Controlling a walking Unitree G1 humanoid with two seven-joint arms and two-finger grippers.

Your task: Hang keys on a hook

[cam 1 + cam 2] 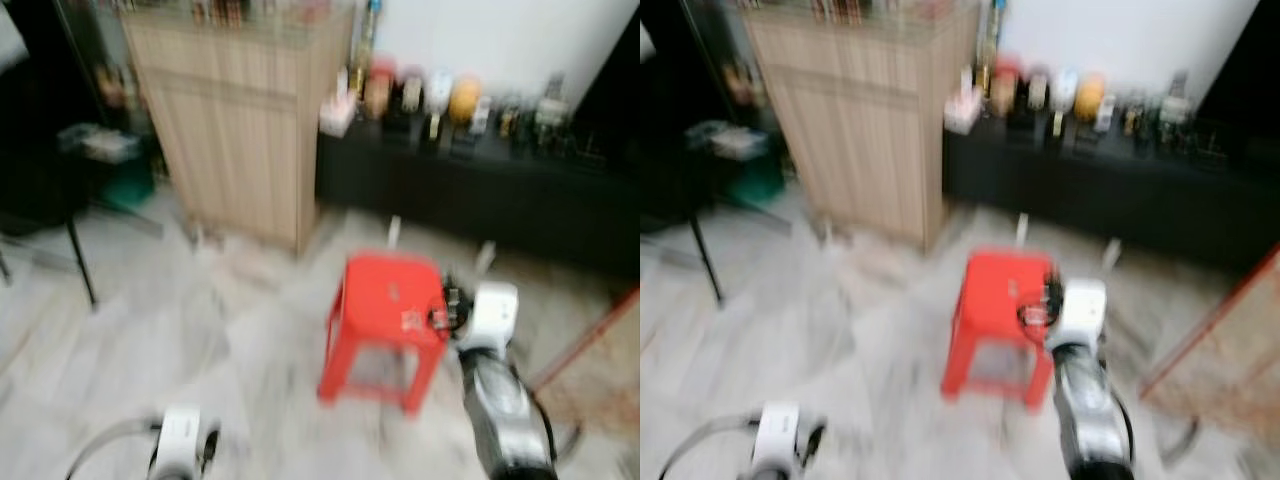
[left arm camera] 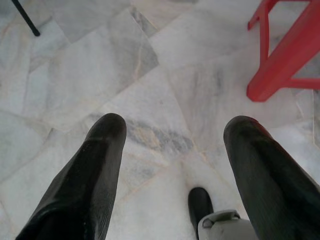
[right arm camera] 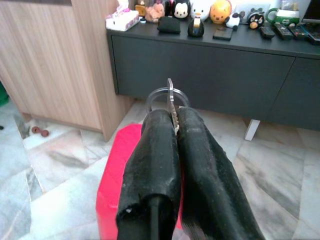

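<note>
Home living rm: marble tile floor (image 2: 150, 75), wood cabinet (image 3: 50, 60), dark sideboard (image 3: 210, 65) w/ toy figurines (image 3: 200, 10), red plastic stool (image 1: 385, 330).

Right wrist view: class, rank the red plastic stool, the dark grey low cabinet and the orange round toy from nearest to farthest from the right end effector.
1. Red plastic stool: directly below the right end effector, which grips keys.
2. Dark grey low cabinet: ahead, past the stool.
3. Orange round toy: on the cabinet's top, toward the back.
</note>
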